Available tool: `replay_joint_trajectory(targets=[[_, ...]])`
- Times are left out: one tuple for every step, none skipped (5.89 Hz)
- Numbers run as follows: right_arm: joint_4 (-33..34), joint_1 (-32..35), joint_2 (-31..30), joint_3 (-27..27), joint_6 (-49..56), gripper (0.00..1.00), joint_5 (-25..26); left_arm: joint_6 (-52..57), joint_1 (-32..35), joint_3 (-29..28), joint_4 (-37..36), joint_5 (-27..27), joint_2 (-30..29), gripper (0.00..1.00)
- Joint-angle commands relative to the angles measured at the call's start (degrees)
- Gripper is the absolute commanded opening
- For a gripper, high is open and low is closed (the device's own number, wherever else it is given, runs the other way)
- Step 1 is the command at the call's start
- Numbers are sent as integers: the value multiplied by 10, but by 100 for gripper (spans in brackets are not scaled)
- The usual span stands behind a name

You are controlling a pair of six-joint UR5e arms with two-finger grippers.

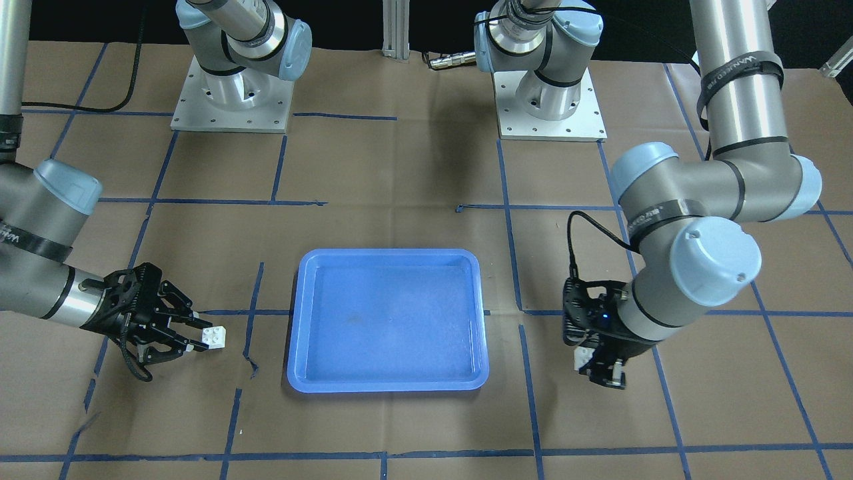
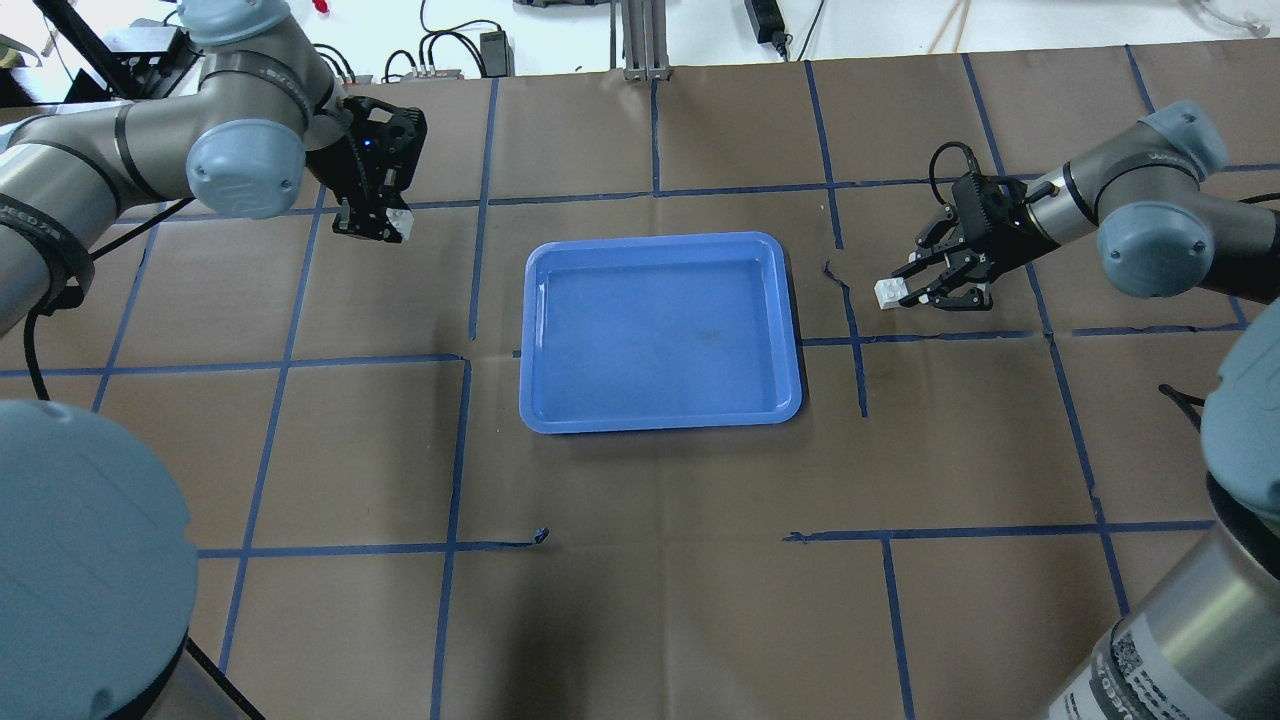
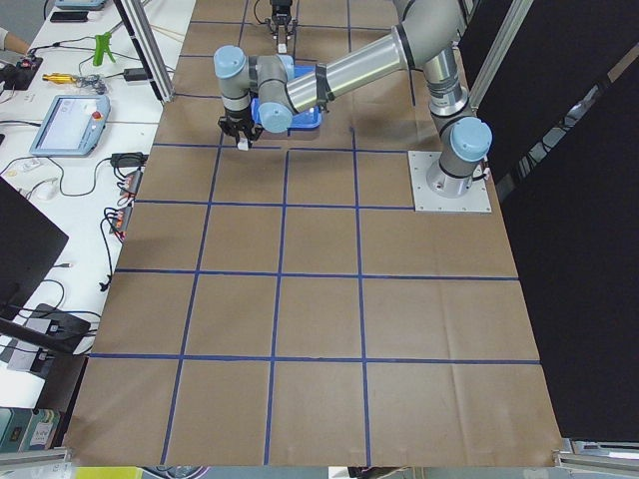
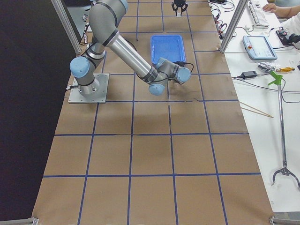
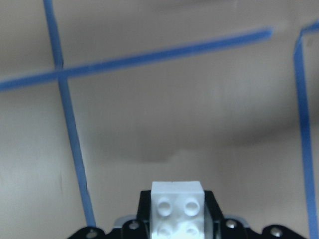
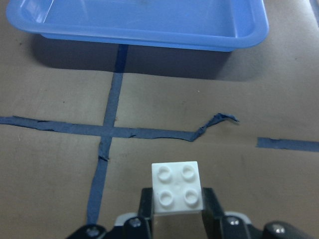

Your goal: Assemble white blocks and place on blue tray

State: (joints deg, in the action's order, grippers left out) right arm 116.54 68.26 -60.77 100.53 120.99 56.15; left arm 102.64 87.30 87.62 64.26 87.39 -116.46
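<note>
Putting the left arm's block in the tray comes next, by judgement, since each arm holds one piece and the two are well apart, with the tray between them. The left fingers are closed on the sides of a block; they point down, and the block hangs over the bench on the robot's left side of the tray. The right fingers are closed on the other block. They point down at a slant, low beside the tray's other short side. It cannot be told whether this block touches the bench.

To join the blocks well afterwards, the arms should probably meet over the tray or near it. One wrist must turn so that the four studs of one block face the hollow underside of the other. The edges should be square to each other before pressing, and the push should go straight along the studs, because a tilted push could make a block slip in the fingers. Both grips are only on the sides, so the studs are free.

The tray is blue, with a raised rim, and nothing lies in it; only a faint dark smudge shows on its base.
</note>
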Motion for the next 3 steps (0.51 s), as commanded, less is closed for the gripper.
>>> replay_joint_trajectory(targets=[[-13,-1,-42,-17,-69,25,1,-113,132,31,-6,-3,11,0],[-14,-1,-53,-16,-137,25,-2,-166,176,59,-62,-4,5,0],[-13,0,-54,-13,-152,25,-2,-238,199,82,-89,-4,-7,0]])
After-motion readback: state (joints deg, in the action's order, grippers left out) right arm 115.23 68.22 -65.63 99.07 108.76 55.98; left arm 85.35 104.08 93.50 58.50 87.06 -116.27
